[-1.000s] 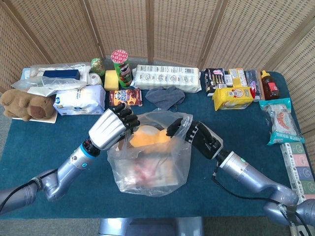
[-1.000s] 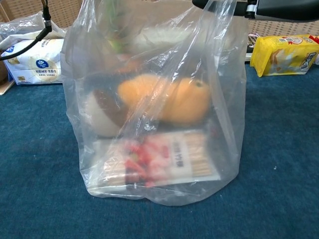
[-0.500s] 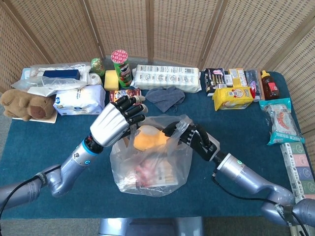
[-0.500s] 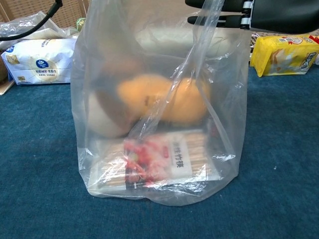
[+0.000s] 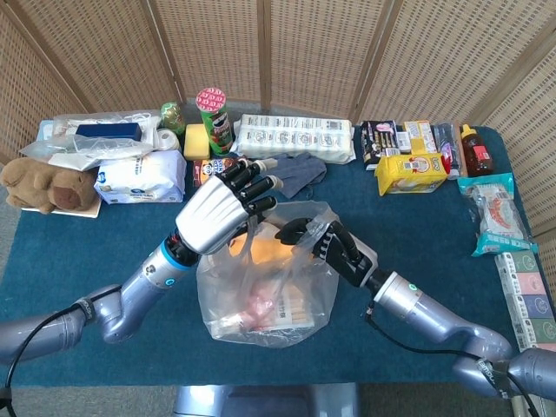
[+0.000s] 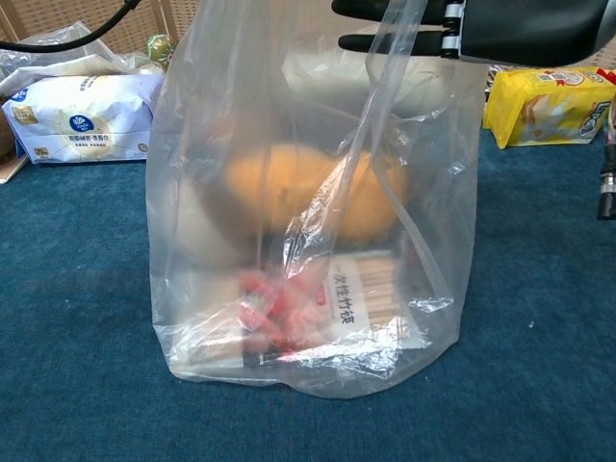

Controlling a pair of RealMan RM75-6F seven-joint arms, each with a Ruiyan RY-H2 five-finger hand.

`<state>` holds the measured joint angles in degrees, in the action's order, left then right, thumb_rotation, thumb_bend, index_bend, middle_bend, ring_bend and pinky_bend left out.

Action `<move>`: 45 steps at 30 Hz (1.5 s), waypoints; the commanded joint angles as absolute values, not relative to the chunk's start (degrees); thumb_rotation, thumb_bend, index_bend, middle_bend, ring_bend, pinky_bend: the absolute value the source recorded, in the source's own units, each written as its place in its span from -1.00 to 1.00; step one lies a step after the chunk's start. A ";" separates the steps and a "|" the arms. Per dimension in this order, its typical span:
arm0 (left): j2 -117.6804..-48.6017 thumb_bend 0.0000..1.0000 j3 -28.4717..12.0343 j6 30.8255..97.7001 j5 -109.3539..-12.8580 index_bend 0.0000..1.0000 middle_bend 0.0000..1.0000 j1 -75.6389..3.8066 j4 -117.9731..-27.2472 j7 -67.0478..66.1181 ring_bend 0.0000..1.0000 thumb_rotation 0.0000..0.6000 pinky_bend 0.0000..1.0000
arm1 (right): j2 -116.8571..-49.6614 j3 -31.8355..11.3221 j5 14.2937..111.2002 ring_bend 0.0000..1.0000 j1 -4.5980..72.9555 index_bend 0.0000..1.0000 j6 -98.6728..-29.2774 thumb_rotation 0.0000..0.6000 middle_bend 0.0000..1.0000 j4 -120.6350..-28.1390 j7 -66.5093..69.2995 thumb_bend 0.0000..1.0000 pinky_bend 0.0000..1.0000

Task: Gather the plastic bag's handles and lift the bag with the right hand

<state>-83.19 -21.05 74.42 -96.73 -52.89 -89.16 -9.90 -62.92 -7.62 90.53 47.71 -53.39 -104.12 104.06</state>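
**Gathering the handles: both hands close in over the bag's mouth**

Drawing together above the plastic bag (image 5: 265, 291), the two hands have moved inward over the past second. The left hand (image 5: 228, 207) has risen toward the table's far edge and now holds a strip of film, apparently a handle, with its fingers half spread. The right hand (image 5: 323, 243) has slid left over the bag's mouth, dark fingers curled around the other handle. The bag, near the middle of the blue table (image 5: 417, 226), has narrowed and stands taller, suggesting the handles are nearly together but not yet passed to the right hand alone. The head view shows both hands; the chest view cuts off the left one yet reveals the bag's base resting on the cloth, an orange item (image 6: 308, 192) and a printed packet (image 6: 327, 308) inside.
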 commanded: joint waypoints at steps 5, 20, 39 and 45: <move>-83.94 -0.57 -21.33 73.28 -95.64 0.23 -0.18 -54.62 -88.97 -10.73 -0.53 1.00 -0.27 | -63.77 -8.35 89.01 -0.64 48.24 -0.46 -52.67 -0.56 -0.44 -105.29 102.10 -0.71 -0.79; -85.66 -0.58 -21.79 72.37 -93.57 0.20 -0.19 -57.44 -88.19 -13.01 -0.55 1.00 -0.27 | -65.19 -10.22 87.25 -0.70 48.98 -0.62 -51.49 -0.57 -0.56 -106.54 99.21 -0.71 -0.72; -87.60 -0.59 -21.81 72.24 -91.45 0.19 -0.21 -59.65 -86.86 -14.45 -0.57 1.00 -0.27 | -67.38 -11.92 86.41 -0.69 49.87 -0.62 -50.32 -0.55 -0.55 -108.00 99.25 -0.70 -0.69; -88.07 -0.59 -21.88 72.18 -90.77 0.18 -0.21 -60.18 -86.57 -15.00 -0.58 1.00 -0.29 | -67.24 -12.07 86.15 -0.66 49.68 -0.62 -50.09 -0.56 -0.50 -108.52 99.23 -0.69 -0.63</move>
<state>-88.03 -21.87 72.19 -90.81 -60.15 -86.59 -14.96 -67.26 -12.04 86.22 49.72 -50.10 -108.44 99.15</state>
